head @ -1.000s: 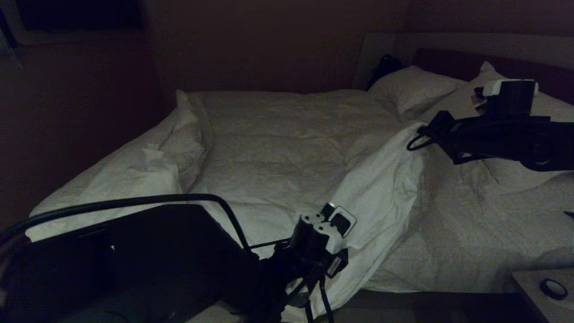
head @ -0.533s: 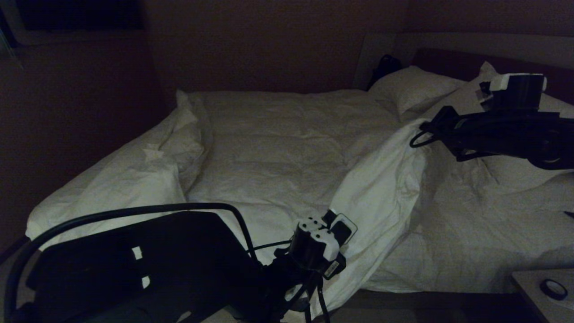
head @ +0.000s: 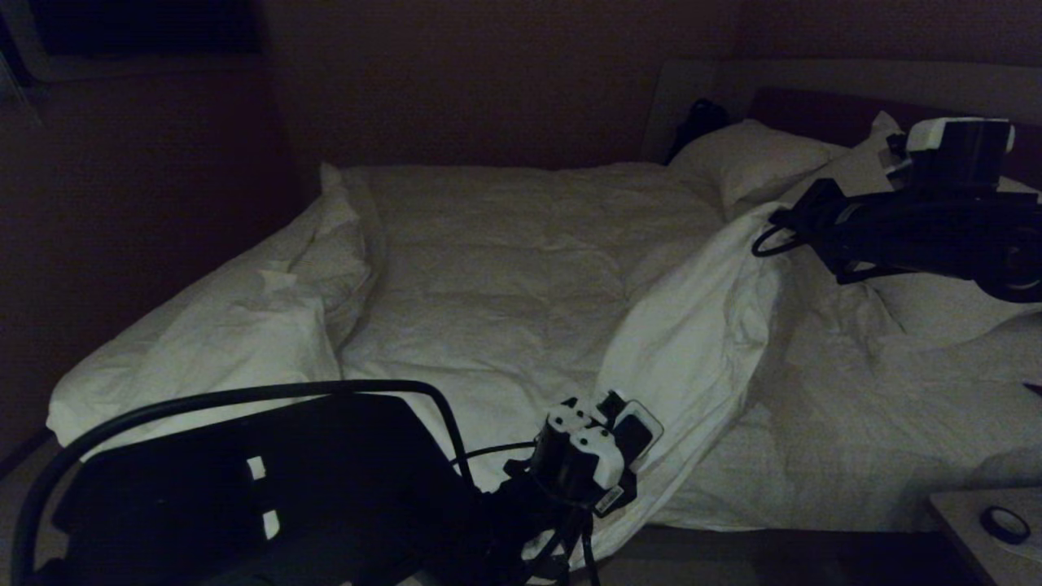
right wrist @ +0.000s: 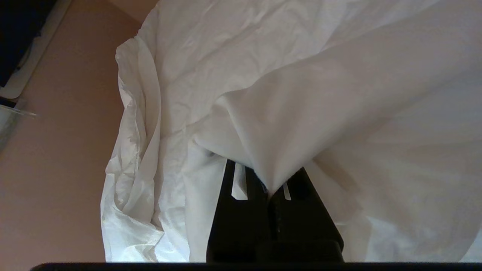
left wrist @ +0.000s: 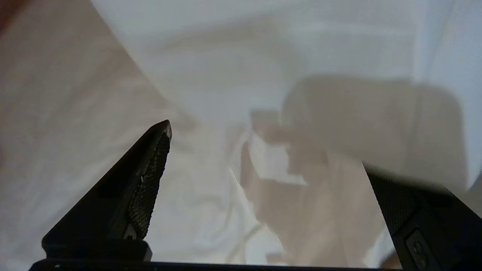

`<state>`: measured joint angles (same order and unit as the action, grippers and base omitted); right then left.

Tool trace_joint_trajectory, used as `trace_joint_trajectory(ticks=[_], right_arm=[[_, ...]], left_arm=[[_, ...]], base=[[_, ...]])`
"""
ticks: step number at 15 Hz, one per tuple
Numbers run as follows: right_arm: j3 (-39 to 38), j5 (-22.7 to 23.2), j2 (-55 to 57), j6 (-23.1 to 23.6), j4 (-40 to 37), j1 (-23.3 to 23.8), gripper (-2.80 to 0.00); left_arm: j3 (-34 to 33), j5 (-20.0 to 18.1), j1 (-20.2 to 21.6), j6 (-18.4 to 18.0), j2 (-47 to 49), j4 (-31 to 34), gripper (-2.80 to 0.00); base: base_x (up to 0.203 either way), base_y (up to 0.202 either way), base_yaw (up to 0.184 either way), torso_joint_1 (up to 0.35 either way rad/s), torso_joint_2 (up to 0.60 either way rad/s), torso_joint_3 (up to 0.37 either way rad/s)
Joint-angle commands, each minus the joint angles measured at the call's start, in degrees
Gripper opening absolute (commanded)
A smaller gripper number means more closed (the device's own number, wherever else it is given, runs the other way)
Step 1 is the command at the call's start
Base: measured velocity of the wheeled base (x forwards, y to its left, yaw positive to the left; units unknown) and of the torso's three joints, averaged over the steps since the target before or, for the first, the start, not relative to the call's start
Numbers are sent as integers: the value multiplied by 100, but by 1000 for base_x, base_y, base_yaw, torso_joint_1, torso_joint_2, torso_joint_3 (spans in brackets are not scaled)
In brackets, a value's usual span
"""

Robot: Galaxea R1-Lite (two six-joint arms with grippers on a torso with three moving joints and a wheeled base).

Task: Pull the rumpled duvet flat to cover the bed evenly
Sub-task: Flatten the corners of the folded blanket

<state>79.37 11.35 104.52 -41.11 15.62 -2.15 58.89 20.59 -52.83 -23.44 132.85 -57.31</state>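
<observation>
Head view: duvet [head: 521, 268] white, creased, lying across bed [head: 814, 521]; one long fold raised as a ridge toward the pillows [head: 757, 159].
L wrist view: left gripper [left wrist: 263, 150] fingers spread wide, released, just over duvet.
R wrist view: right gripper [right wrist: 272, 188] fingers clenched on a peaked pinch of duvet; cloth drapes from it.

Left arm reaches in from near left, wrist low near centre; left end effector [left wrist: 263, 150] points at white cloth, fingers [left wrist: 150, 165] spread wide, nothing between them. Right arm stretches level from the right edge toward far right, wrist raised. Right end effector [right wrist: 272, 190] fingers pressed together, pinching a peak of the duvet [right wrist: 301, 113] that drapes away from the tips.
</observation>
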Motion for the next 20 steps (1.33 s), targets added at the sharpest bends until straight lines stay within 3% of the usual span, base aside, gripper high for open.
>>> trace_joint_trajectory(ticks=[1,8,20], right_arm=[[-1,16,22,-19,20,-5,-280],[34,32,86,-11,47,-32,-280],[34,42,-20,-46,29,-93,-280]], left_arm=[[8,21,1,-139,49,-254,0],[27,339,-81,-698,136,-1037,0],[17,679,-526,-1029,65,-1160,0]], base=[[0,0,0,0,0,0],[0,0,0,0,0,0],[0,0,0,0,0,0]])
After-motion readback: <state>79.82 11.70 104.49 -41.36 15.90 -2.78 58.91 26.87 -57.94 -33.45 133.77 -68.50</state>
